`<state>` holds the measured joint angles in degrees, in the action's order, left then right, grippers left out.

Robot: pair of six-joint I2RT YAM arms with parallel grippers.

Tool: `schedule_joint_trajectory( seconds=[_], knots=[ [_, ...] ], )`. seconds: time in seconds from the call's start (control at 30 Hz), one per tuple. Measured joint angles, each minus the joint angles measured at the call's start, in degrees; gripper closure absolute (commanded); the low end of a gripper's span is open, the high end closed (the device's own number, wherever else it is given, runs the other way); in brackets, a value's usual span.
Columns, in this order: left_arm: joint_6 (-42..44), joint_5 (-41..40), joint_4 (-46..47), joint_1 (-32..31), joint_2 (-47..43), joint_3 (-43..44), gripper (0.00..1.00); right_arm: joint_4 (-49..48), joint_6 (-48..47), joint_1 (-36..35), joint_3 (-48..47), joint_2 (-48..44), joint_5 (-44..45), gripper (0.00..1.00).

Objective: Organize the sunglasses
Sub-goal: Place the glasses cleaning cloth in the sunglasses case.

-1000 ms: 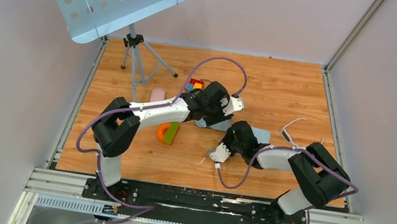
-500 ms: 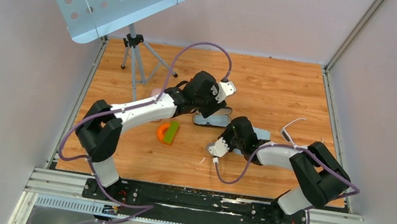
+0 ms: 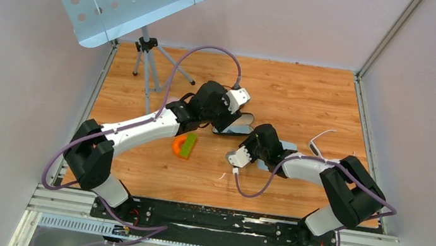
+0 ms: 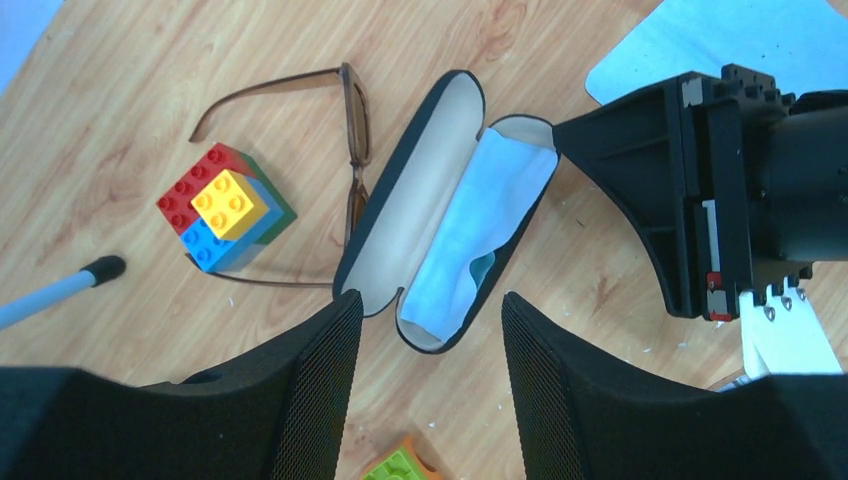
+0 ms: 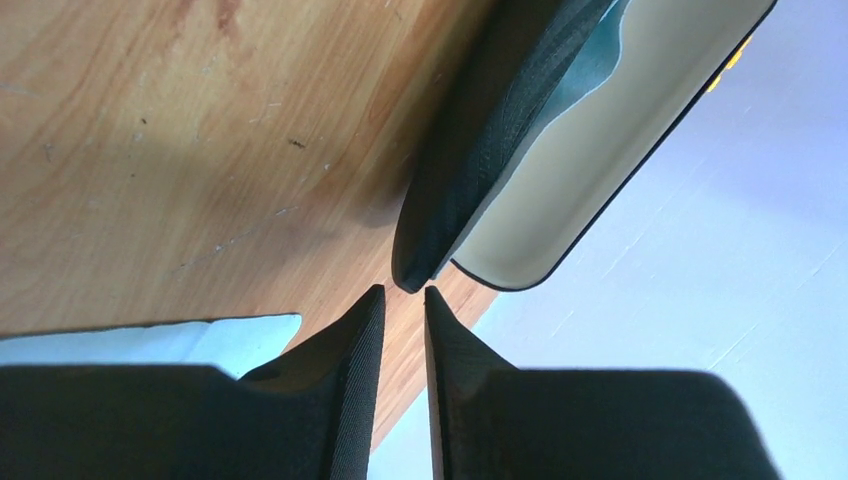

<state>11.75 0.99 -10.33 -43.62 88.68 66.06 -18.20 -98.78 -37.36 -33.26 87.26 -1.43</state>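
The brown sunglasses (image 4: 351,128) lie unfolded on the wood beside the open black case (image 4: 400,225); the left arm hides them in the top view. A blue cloth (image 4: 482,225) lies in the case's front half. My left gripper (image 4: 430,305) is open and empty, hovering above the case's near end (image 3: 237,125). My right gripper (image 5: 403,292) is almost shut with nothing between its fingers, its tips right at one end of the case (image 5: 500,150). In the top view it (image 3: 257,142) sits just right of the case.
A coloured brick stack (image 4: 225,205) stands between the sunglasses' temple arms. An orange and green piece (image 3: 184,145) lies near the case. A pale blue cloth (image 3: 287,147) lies under the right arm, a white-framed pair of glasses (image 3: 318,144) further right. A tripod stand (image 3: 148,56) is at the back left.
My left arm has drawn back to the left, uncovering the open case. My right gripper has shifted a little toward the case.
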Motion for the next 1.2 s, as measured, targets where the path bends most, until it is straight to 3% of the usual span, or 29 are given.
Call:
schedule_joint_trajectory(
  seconds=[0.47, 0.8, 1.0, 1.2],
  knots=[
    [-5.2, -3.2, 1.3, 0.0, -0.9, -1.7, 0.41, 3.8, 3.9, 0.5, -4.2, -3.2, 0.7, 0.67],
    [-7.9, -5.6, 2.2, 0.0, -4.9, -6.2, 0.4, 13.8, 6.7, 3.1, -9.4, -9.6, -1.2, 0.65],
    [-12.5, -9.6, 3.4, 0.0, -12.5, -11.6, 0.4, 23.7, 17.9, 9.5, -30.7, -1.8, -6.1, 0.67],
    [-18.4, -13.8, 3.8, 0.0, -17.2, -15.9, 0.4, 30.6, 33.8, 14.0, -54.8, 15.0, -10.1, 0.72]
  ],
)
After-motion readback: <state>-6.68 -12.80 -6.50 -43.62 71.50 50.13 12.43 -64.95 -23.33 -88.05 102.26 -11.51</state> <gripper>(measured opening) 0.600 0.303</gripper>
